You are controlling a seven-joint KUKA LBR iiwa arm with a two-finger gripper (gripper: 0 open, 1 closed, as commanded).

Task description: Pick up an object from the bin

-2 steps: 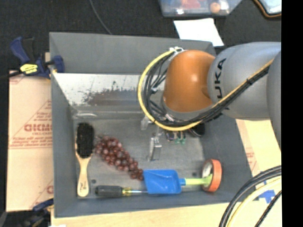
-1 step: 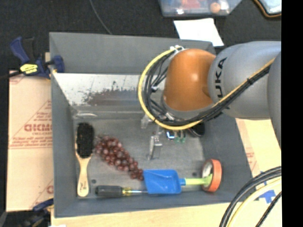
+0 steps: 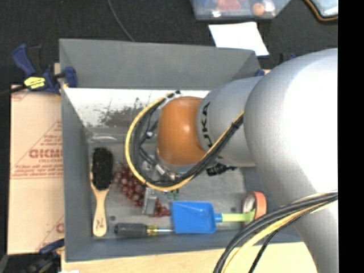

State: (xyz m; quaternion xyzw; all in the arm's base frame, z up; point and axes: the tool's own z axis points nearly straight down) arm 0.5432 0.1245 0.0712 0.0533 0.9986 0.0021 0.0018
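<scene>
While the gripper point(image 3: 151, 202) hangs low over the floor of the grey metal bin point(image 3: 77, 152), under the orange wrist cover point(image 3: 179, 131), its tip sits at the right edge of a bunch of small dark-red round beads point(image 3: 128, 185) (toy grapes, perhaps), which lies left of the bin's middle. Whether it is spread or closed I cannot tell, since the wrist hides most of it. Just left of the bunch lies a black-bristled hairbrush with a pale wooden handle point(image 3: 101, 181); below lie a black-handled screwdriver point(image 3: 139, 230) and a blue plastic scoop with a green handle point(image 3: 193, 216). By my reading the reach is made, while the grasp and the lift are not yet done.
</scene>
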